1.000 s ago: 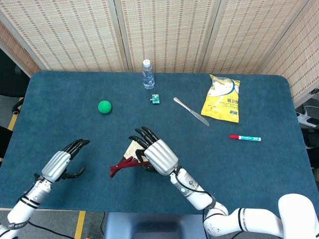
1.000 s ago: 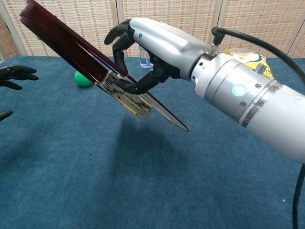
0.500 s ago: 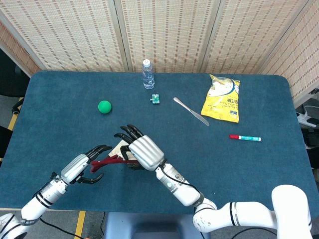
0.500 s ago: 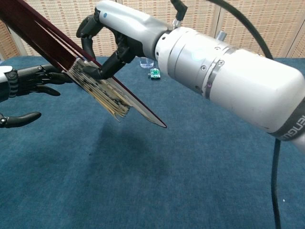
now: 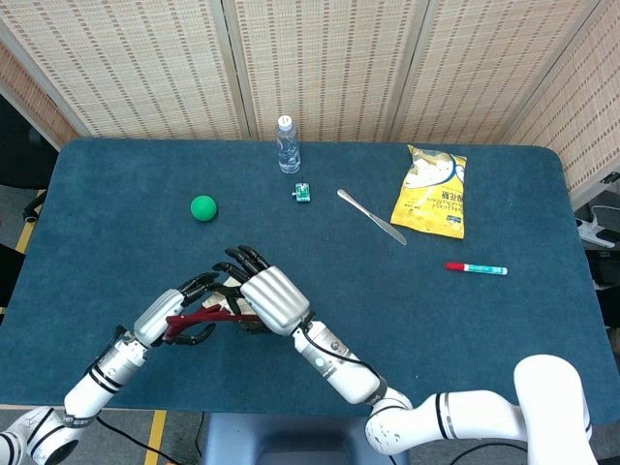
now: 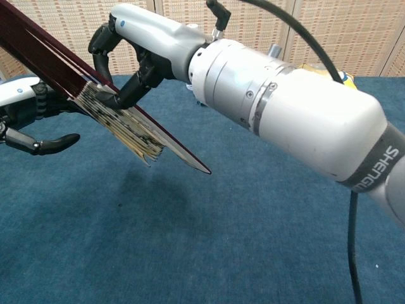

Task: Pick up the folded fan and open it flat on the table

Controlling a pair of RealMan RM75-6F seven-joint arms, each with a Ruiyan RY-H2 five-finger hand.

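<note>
My right hand (image 5: 271, 298) grips the folded fan (image 5: 199, 317) and holds it tilted above the near-left part of the blue table (image 5: 116, 232). The chest view shows the fan (image 6: 120, 120) as dark red ribs with cream pleats, slanting from upper left down to a point, pinched in my right hand (image 6: 136, 38). My left hand (image 5: 179, 308) has come to the fan's rib end. There its fingers (image 6: 54, 104) lie behind the ribs and the thumb hangs apart below them; I see no grip.
A green ball (image 5: 202, 207) lies at the left. A water bottle (image 5: 288, 145) stands at the back, with a small green item (image 5: 303, 193) in front of it. A knife (image 5: 371, 216), a yellow chip bag (image 5: 431, 192) and a red marker (image 5: 476, 268) lie to the right.
My left hand has moved right and closed in on the fan's rib end. My right hand has carried the fan a little to the left.
</note>
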